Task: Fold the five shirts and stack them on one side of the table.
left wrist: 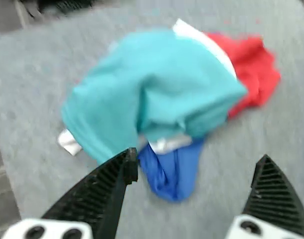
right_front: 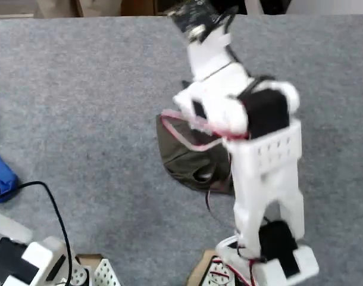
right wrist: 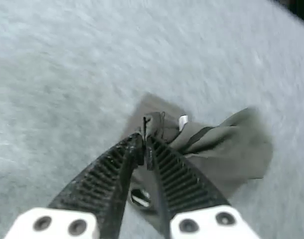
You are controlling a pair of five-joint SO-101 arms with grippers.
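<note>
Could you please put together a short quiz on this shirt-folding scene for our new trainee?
1. True or false: the right gripper is shut on the olive shirt.
2. Which shirt lies uppermost below the left gripper? A yellow, B teal, C black.
3. Fill in: the left gripper's jaws stand ____.
Key: 1 true; 2 B, the teal shirt; 3 open.

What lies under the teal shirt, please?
A blue shirt pokes out from under the teal shirt, with white cloth between; a red shirt sticks out too. Their remainder is covered.
</note>
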